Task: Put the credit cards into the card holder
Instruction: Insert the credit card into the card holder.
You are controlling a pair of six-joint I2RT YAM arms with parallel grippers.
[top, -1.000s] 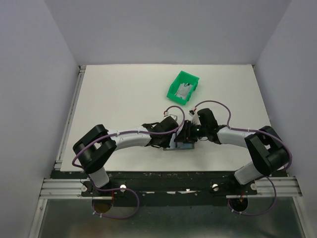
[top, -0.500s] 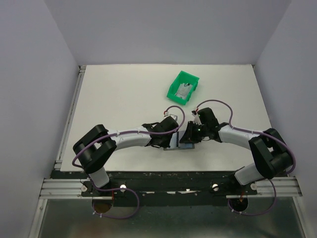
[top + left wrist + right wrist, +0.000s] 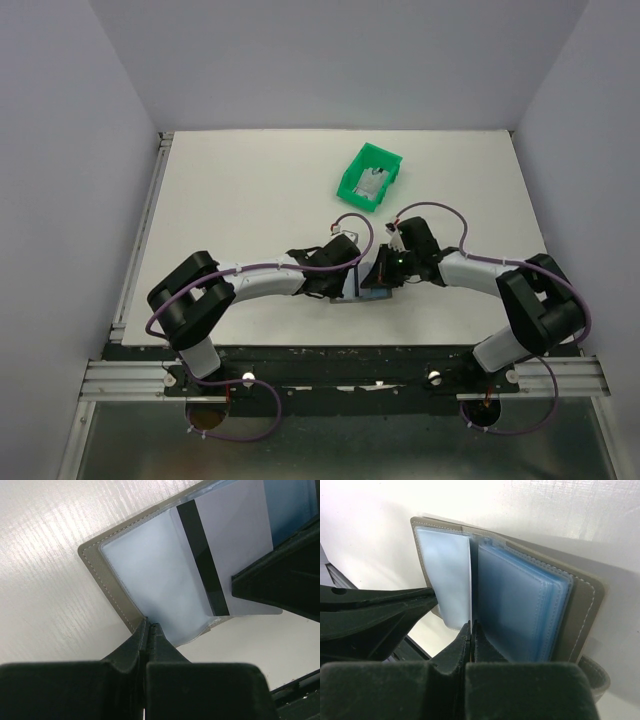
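Observation:
The card holder [image 3: 107,575] lies open near the table's front edge, grey-brown outside with clear blue sleeves [image 3: 520,605] inside. My left gripper [image 3: 149,626] is shut on the edge of its left flap. A whitish credit card [image 3: 235,540] with a dark stripe stands on edge between the left sleeve and the stack of blue sleeves. My right gripper [image 3: 471,625] is shut on that card's [image 3: 470,580] lower edge. From above, both grippers meet over the card holder [image 3: 372,296]. Another credit card [image 3: 373,184] lies in the green bin [image 3: 352,185].
The green bin stands at the back, right of the middle and well away from both arms. The left gripper's finger [image 3: 375,612] lies close beside the right gripper. The table's front edge and the rail [image 3: 340,365] run just below the card holder.
My right gripper's jaws have closed from part-open onto the card's edge. The left gripper has stayed shut on the card holder, which has not moved.

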